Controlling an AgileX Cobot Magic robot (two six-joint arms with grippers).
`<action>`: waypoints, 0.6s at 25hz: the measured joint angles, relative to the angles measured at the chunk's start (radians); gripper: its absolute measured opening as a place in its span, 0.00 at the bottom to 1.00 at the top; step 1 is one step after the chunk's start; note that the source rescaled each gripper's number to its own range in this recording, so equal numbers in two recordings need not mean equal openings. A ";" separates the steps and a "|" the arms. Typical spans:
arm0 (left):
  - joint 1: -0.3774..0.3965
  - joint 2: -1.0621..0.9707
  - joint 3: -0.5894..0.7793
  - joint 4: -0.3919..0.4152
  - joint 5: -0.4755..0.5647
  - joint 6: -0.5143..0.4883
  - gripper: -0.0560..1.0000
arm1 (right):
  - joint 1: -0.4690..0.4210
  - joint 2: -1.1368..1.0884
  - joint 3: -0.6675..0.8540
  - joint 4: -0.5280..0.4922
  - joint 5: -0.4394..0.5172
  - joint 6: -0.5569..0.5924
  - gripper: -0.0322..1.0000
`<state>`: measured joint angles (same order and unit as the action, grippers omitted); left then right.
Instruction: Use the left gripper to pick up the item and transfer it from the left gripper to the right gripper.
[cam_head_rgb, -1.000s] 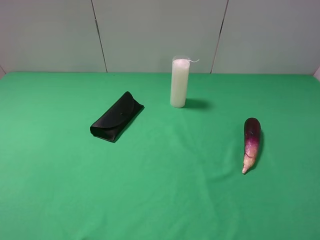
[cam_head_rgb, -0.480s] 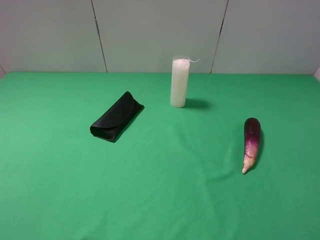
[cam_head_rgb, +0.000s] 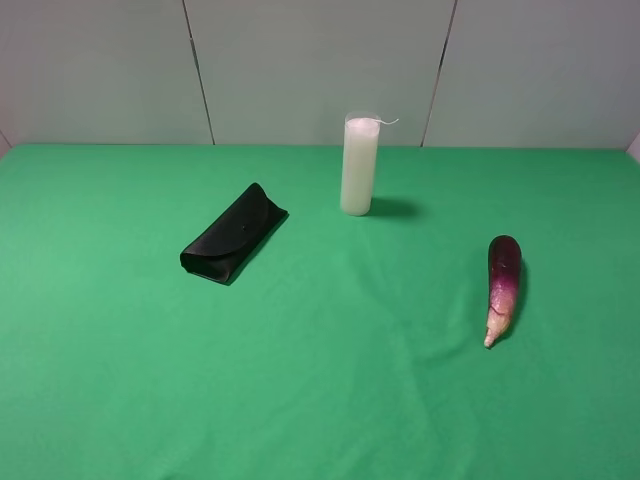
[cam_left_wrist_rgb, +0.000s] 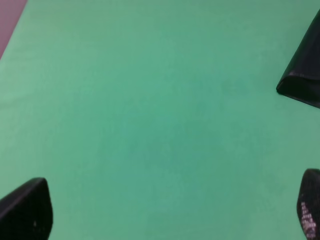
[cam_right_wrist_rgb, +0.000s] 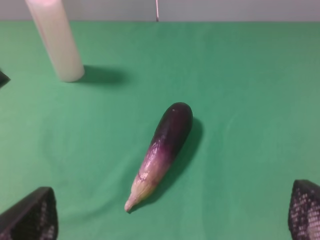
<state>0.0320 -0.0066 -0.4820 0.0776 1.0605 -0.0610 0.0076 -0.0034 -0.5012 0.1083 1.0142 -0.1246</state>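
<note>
The item, a dark purple eggplant-like vegetable (cam_head_rgb: 502, 286) with a pale pointed tip, lies on the green cloth at the right, tip toward the front. It also shows in the right wrist view (cam_right_wrist_rgb: 162, 150), ahead of my right gripper (cam_right_wrist_rgb: 172, 215), whose fingertips (cam_right_wrist_rgb: 32, 216) stand wide apart and empty. My left gripper (cam_left_wrist_rgb: 165, 212) is open and empty over bare cloth, its fingertips (cam_left_wrist_rgb: 27, 212) far apart, with a corner of the black case (cam_left_wrist_rgb: 302, 70) off to one side. Neither arm shows in the exterior high view.
A black folded glasses case (cam_head_rgb: 232, 234) lies left of centre. A tall white candle (cam_head_rgb: 359, 165) stands at the back centre, also in the right wrist view (cam_right_wrist_rgb: 55, 40). A grey panelled wall (cam_head_rgb: 320, 60) closes the back of the green table (cam_head_rgb: 320, 400).
</note>
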 joint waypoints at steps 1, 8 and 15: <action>0.000 0.000 0.000 0.000 0.000 0.000 0.98 | 0.000 0.000 0.000 0.002 0.000 0.000 1.00; 0.000 0.000 0.000 0.000 0.000 0.000 0.98 | 0.000 0.000 0.000 0.004 0.000 0.001 1.00; 0.000 0.000 0.000 0.000 0.000 0.000 0.98 | 0.000 0.000 0.000 0.006 0.000 0.001 1.00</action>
<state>0.0320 -0.0066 -0.4820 0.0776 1.0605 -0.0610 0.0076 -0.0034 -0.5012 0.1144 1.0142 -0.1239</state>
